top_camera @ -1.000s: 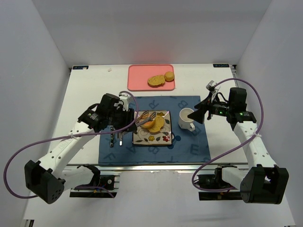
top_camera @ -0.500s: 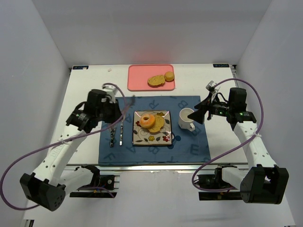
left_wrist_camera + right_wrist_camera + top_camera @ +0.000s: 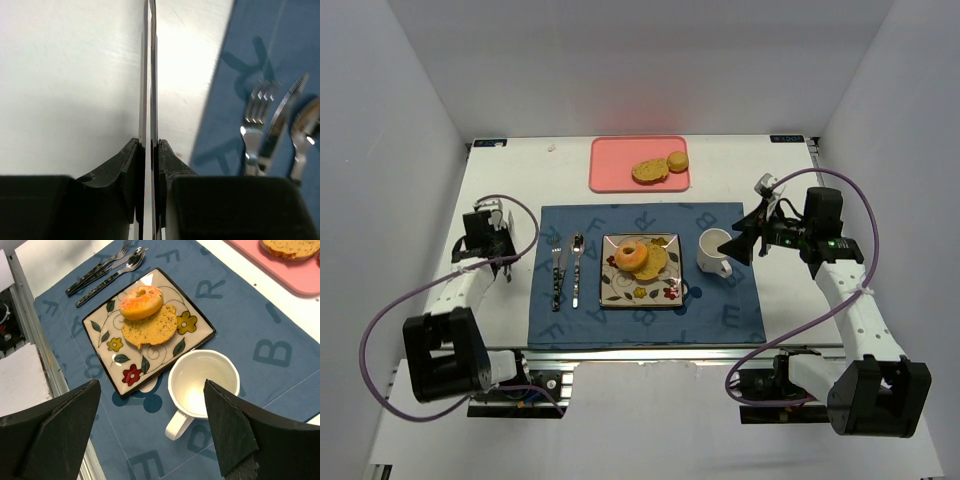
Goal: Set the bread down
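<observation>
Top view: bright, even light from overhead. Bench (image 3: 790, 190) near white, with short, soft shadows under the mug (image 3: 715, 252). Faint pink cast on back wall (image 3: 640, 115) above pink tray (image 3: 610, 172).
Left wrist: bench washed out by glare; cutlery (image 3: 265, 125) blurred, glinting.
Right wrist: sharp centre; right gripper (image 3: 151, 392) black, soft-edged in lower corners.

The overhead camera looks down from the near side on the whole table (image 3: 790, 200). The left wrist camera skims low beside the placemat (image 3: 280, 45), near the cutlery (image 3: 253, 135); the right's overlooks plate (image 3: 196, 332), mug (image 3: 202, 382) and that cutlery.
</observation>
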{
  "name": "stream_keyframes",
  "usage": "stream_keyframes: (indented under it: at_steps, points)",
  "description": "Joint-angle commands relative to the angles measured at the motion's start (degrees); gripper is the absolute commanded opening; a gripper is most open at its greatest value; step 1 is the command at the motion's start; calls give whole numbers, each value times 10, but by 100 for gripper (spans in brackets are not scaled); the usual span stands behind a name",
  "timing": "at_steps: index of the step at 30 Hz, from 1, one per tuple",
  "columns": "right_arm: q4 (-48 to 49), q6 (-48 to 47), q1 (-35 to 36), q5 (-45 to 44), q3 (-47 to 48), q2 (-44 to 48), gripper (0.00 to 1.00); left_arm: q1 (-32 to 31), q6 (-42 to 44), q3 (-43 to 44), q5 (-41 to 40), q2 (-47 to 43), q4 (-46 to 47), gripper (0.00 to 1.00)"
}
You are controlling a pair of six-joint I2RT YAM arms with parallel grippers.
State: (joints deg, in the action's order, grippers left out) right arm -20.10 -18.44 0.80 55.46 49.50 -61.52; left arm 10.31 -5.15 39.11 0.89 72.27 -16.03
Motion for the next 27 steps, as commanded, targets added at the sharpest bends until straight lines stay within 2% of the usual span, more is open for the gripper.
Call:
stream_keyframes:
  at_steps: [1, 6, 7, 12, 14, 18, 20, 22, 24, 26, 27]
  points:
    - [-3, -15, -2, 0, 7, 16, 89, 30, 56, 11, 17, 25, 92, 27]
    - [4, 0, -2, -7, 1, 18, 89, 60, 105, 16, 37, 104, 67, 47]
    - [-1, 0, -1, -14, 2, 17, 89, 61, 107, 5, 37, 108, 73, 54]
    - [-35, -24, -2, -21, 23, 3, 89, 63, 88, -10, 33, 123, 86, 74]
    - [-41, -26, -2, -26, 31, -2, 89, 63, 81, -11, 25, 117, 87, 90]
    - [-37, 1, -1, -42, 36, -3, 89, 62, 58, -5, -15, 68, 78, 98]
    - [-37, 50, -2, -89, 42, -5, 89, 63, 2, 3, -61, 19, 61, 98]
    - [-38, 98, -2, -175, 51, -9, 89, 62, -22, 9, -64, -18, 38, 98]
    - [-59, 133, -1, -250, 81, -19, 89, 63, -58, 24, -49, -72, 14, 98]
    - [-69, 133, -1, -279, 110, -33, 90, 63, -77, 33, -13, -126, -19, 98]
    - [-70, 133, -2, -286, 115, -37, 89, 63, -83, 36, 55, -142, -24, 98]
